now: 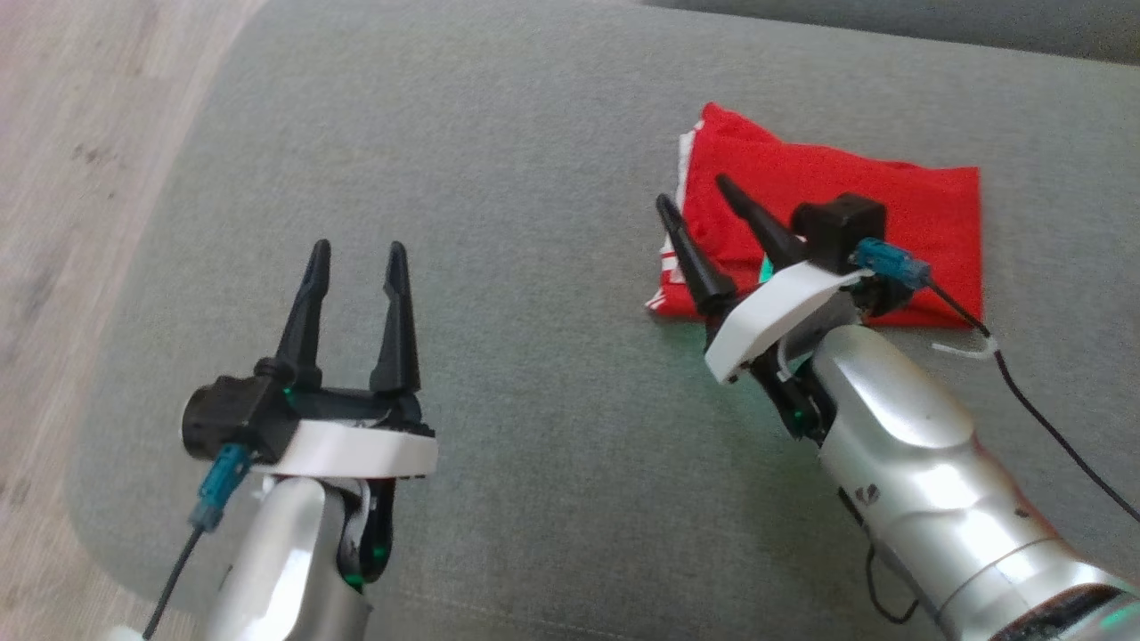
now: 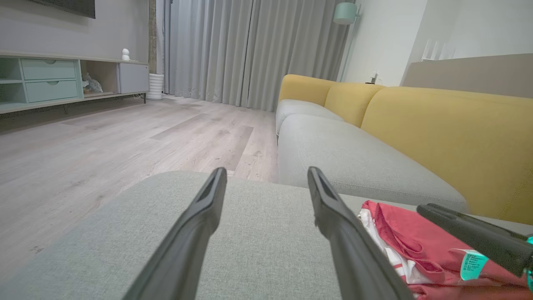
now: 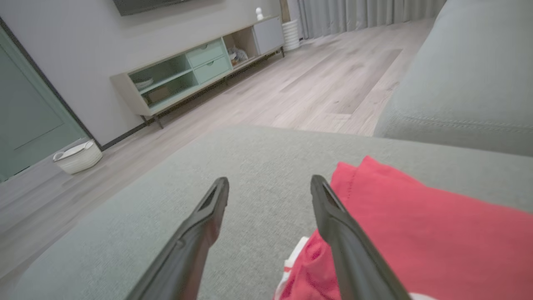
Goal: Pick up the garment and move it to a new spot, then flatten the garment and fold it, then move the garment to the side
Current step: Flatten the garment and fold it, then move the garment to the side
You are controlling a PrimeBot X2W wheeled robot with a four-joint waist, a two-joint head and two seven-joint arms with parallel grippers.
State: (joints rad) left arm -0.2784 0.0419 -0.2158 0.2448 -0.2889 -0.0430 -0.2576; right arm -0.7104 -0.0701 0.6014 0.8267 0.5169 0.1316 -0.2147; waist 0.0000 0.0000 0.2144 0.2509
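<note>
R gripper (image 1: 693, 190): 2 fingers stood spread wide, nothing pinched, tips over the garment (image 1: 899, 214) at its left edge; contact w/ cloth couldn't be told. L gripper (image 1: 358, 247): 2 fingers spread, empty, above bare seat cushion (image 1: 534, 133), well apart from the garment. 1 garment, red, folded, lay flat on the cushion's right part.

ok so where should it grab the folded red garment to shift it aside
Probably the left edge of the red garment, where the white-trimmed layers stack. Come in low from the left along the grey cushion, so one finger slides under the whole stack and the fold holds together. The open right hand sits right at that edge.
</note>
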